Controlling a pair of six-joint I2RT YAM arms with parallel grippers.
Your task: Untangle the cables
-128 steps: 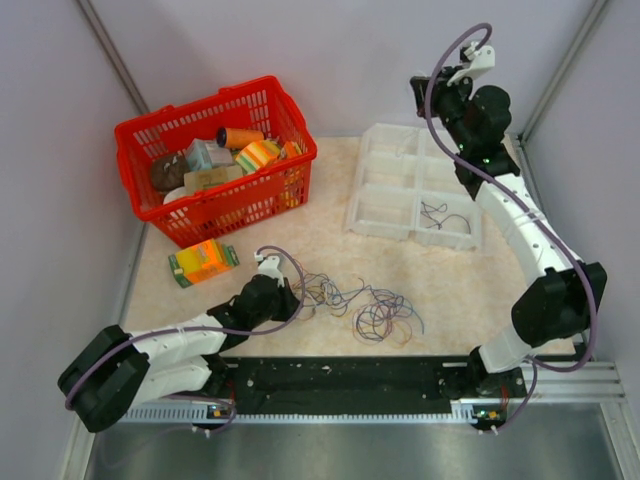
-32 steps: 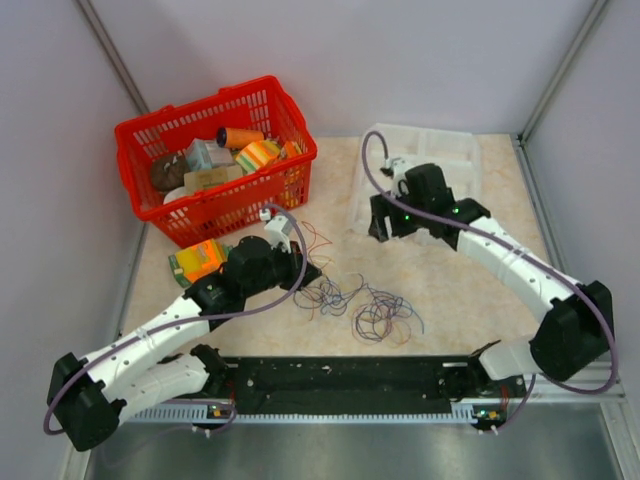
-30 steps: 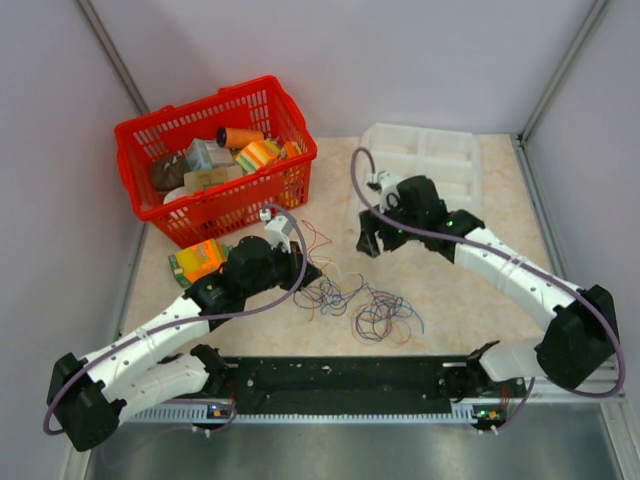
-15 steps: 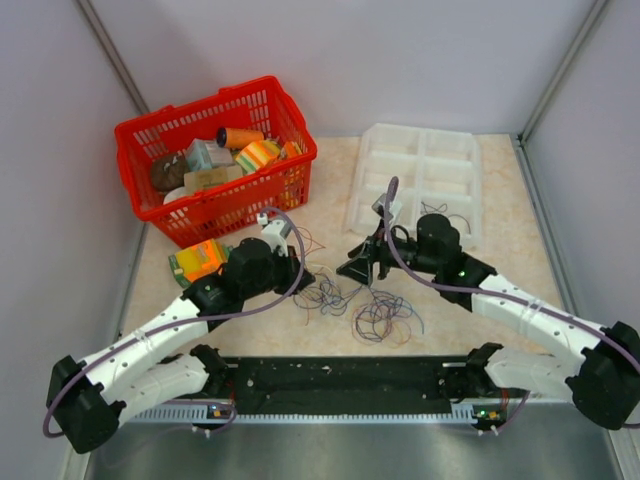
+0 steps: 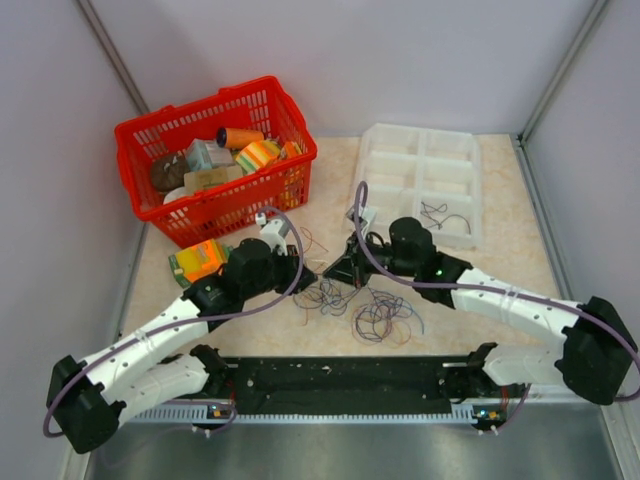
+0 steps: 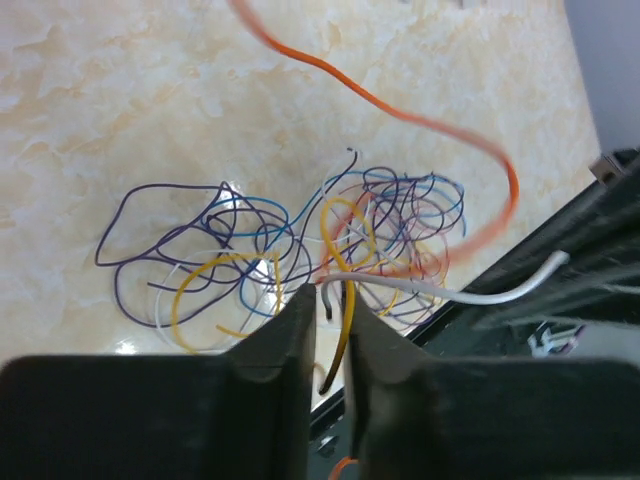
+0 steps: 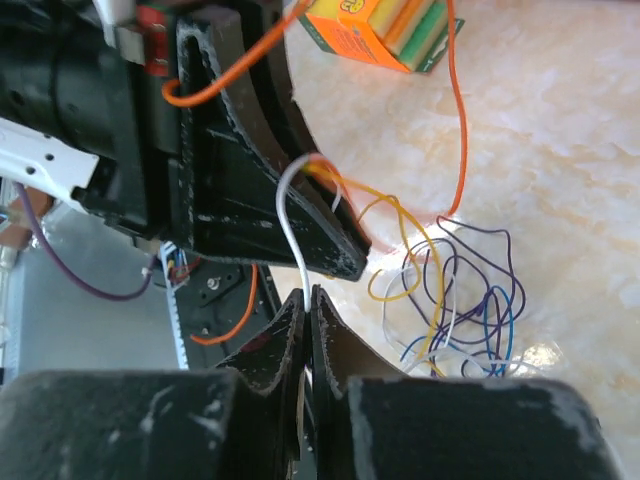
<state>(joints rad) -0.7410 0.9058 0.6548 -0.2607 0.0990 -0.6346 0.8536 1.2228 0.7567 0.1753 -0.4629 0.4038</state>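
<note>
The right end effector (image 7: 307, 292), jaws pressed together, pinches a white cable (image 7: 285, 220) that rises straight to the tips of the left end effector (image 6: 325, 290), close in front of it. The left jaws stand a narrow slit apart, with a yellow cable (image 6: 342, 330) hanging in the gap and the white one leaving from their tip; whether they truly grip either cannot be told. An orange cable (image 6: 400, 108) arcs loose above both tools. Below and beside them the rest of the cables (image 5: 375, 315) lie in a loose knot of purple, blue, yellow and white loops on the worktop (image 5: 330, 190), near its front edge and between the two arms. A single dark cable (image 5: 440, 215) rests in a compartment of the white tray (image 5: 400, 165), which stands apart from the red basket (image 5: 235, 205) at far left. The likely risk is that a pull on the white cable drags the whole knot along and draws its loops tighter. The hair-thin strand may also slip from a slack left grip, or the orange arc may catch on a finger as the crowded tools part.
</note>
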